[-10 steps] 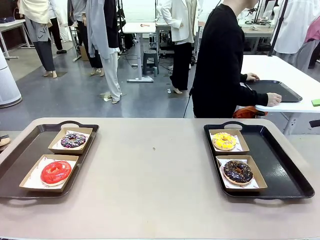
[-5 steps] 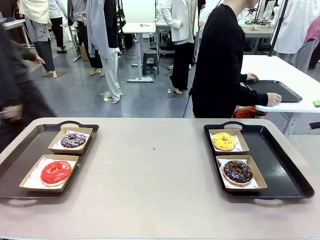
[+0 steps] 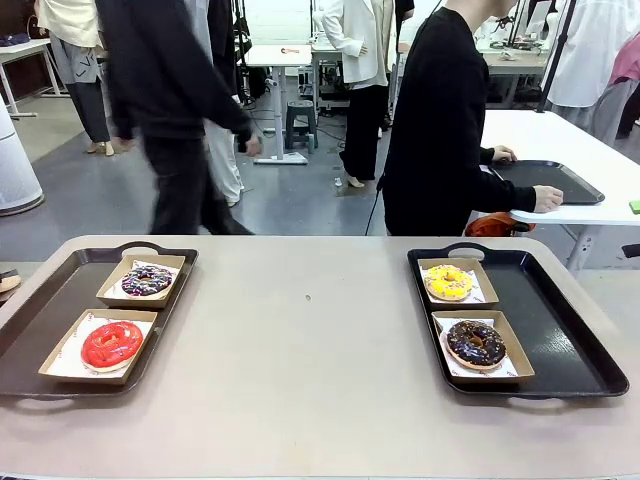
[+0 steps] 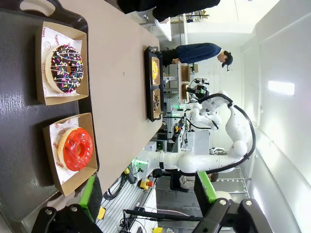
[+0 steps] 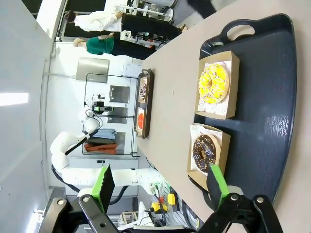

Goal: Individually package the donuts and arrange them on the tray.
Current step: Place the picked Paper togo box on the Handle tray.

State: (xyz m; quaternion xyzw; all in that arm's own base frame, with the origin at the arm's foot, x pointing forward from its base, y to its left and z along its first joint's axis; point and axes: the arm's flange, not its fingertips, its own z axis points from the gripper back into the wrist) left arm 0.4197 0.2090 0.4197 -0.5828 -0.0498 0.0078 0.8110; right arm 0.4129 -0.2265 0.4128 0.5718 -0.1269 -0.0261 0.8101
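Observation:
Two dark trays lie on the table. The left tray [image 3: 40, 320] carries a dark purple sprinkled donut [image 3: 146, 281] and a glossy red donut [image 3: 111, 343], each in its own brown paper box. On the right tray [image 3: 560, 330] a yellow iced donut [image 3: 449, 282] and a chocolate sprinkled donut [image 3: 475, 343] sit boxed the same way. My left gripper [image 4: 148, 194] hangs open off to the side of the purple donut [image 4: 67, 69] and red donut [image 4: 77, 148]. My right gripper [image 5: 160, 183] is open off to the side of the yellow donut [image 5: 213, 83] and chocolate donut [image 5: 204, 150].
The tan tabletop [image 3: 310, 350] runs bare between the trays. Behind its far edge a person in dark clothes [image 3: 170, 100] walks past, and another person in black [image 3: 440, 120] leans on a white table with a dark tray [image 3: 550, 180].
A person in dark clothes has walked in from the left behind the table and reached left of the middle. The donuts, boxes and trays have not moved.

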